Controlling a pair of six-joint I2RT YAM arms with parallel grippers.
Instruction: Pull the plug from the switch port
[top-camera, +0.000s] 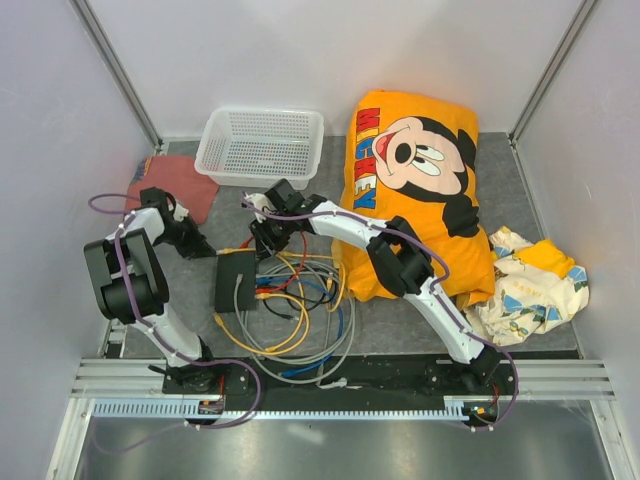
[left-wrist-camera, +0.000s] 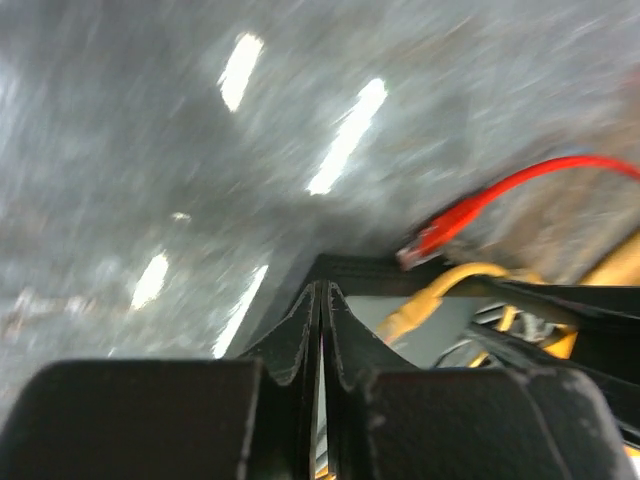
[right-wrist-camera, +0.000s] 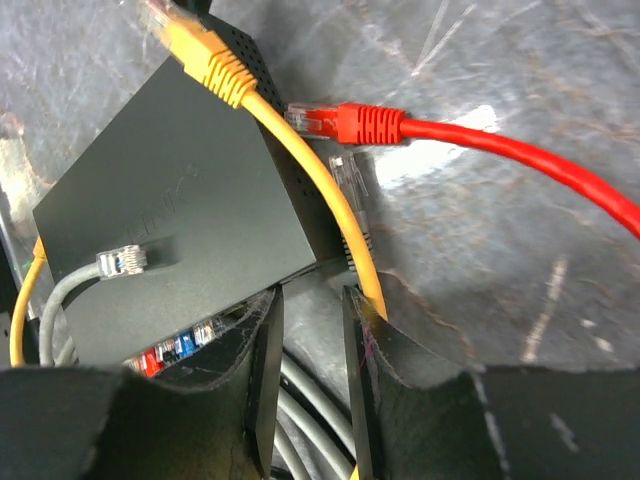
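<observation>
The flat black switch (top-camera: 236, 280) lies on the grey mat between both grippers, in a tangle of cables. In the right wrist view the switch (right-wrist-camera: 170, 220) has red and blue plugs (right-wrist-camera: 170, 350) seated in its sockets at the near edge. A loose yellow plug (right-wrist-camera: 200, 45) and a loose grey plug (right-wrist-camera: 122, 260) lie on its top, and a loose red plug (right-wrist-camera: 350, 122) lies beside it. My right gripper (right-wrist-camera: 308, 310) is open at the switch's corner, over grey cables. My left gripper (left-wrist-camera: 322, 300) is shut and empty at the switch's (left-wrist-camera: 350, 272) other side; that view is blurred.
A white mesh basket (top-camera: 260, 145) stands at the back. An orange Mickey pillow (top-camera: 420, 190) lies right of the switch, with a patterned cloth (top-camera: 530, 280) further right. A red cloth (top-camera: 175, 185) lies back left. Coiled cables (top-camera: 300, 320) spread to the right of the switch.
</observation>
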